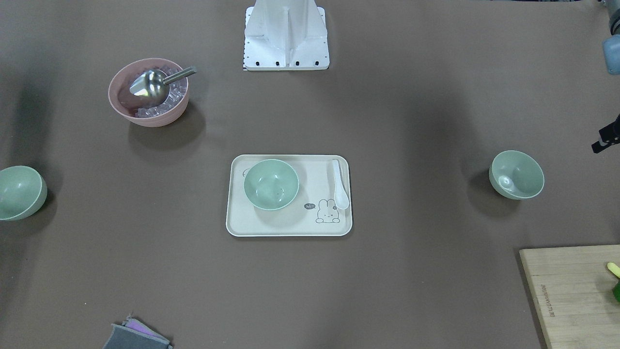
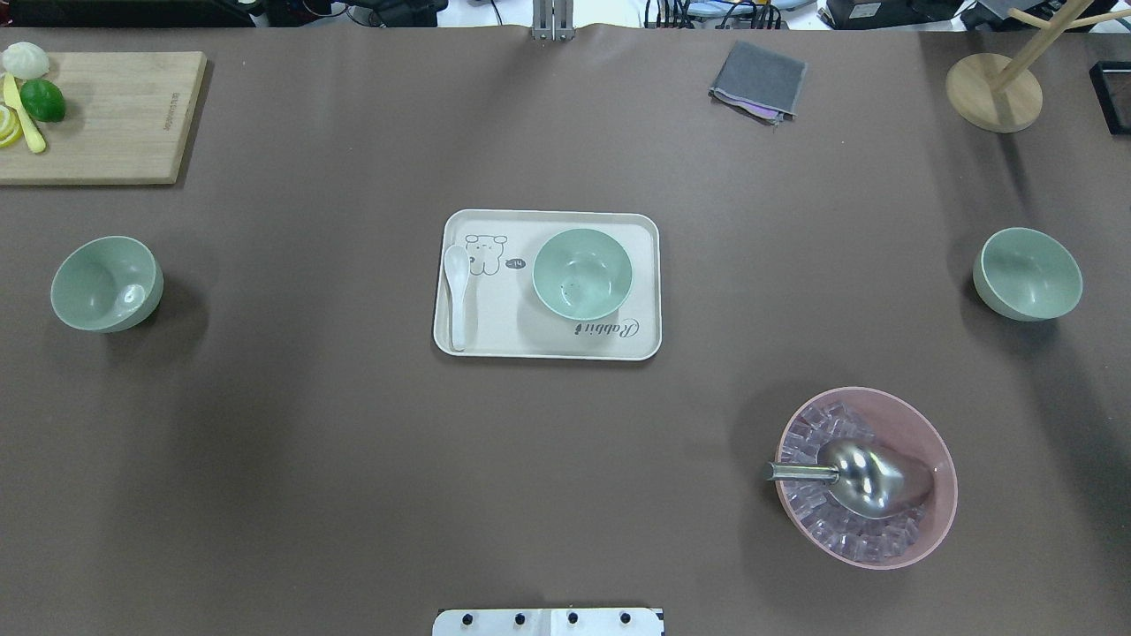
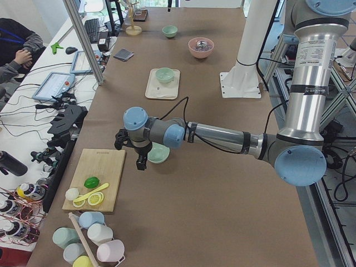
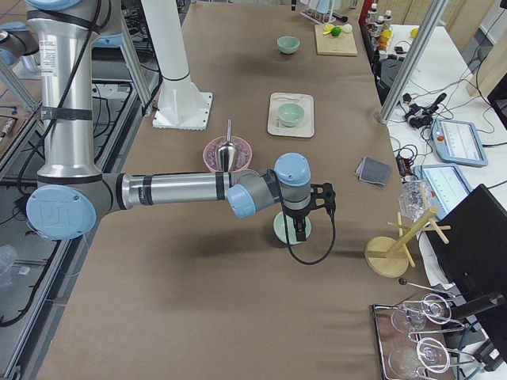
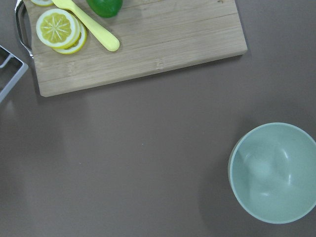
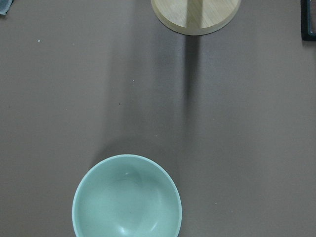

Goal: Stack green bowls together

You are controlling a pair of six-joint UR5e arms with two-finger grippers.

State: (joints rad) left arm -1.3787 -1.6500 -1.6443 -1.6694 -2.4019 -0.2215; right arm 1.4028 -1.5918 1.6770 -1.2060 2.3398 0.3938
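Note:
Three pale green bowls stand apart and upright. One bowl [image 2: 582,274] sits on the cream tray [image 2: 495,331] at the table's middle. One bowl [image 2: 106,283] stands at the table's left, also in the left wrist view [image 5: 274,173]. One bowl [image 2: 1027,273] stands at the right, also in the right wrist view [image 6: 127,197]. My left gripper [image 3: 139,162] hangs high above and beside the left bowl [image 3: 161,154]. My right gripper [image 4: 300,232] hangs over the right bowl [image 4: 283,231]. I cannot tell whether either gripper is open or shut. Neither shows in the overhead view.
A pink bowl [image 2: 937,521] with ice cubes and a metal scoop [image 2: 861,477] stands front right. A white spoon [image 2: 457,296] lies on the tray. A cutting board [image 2: 115,124] with lime and lemon is far left. A grey cloth [image 2: 758,81] and a wooden stand [image 2: 994,91] are far right.

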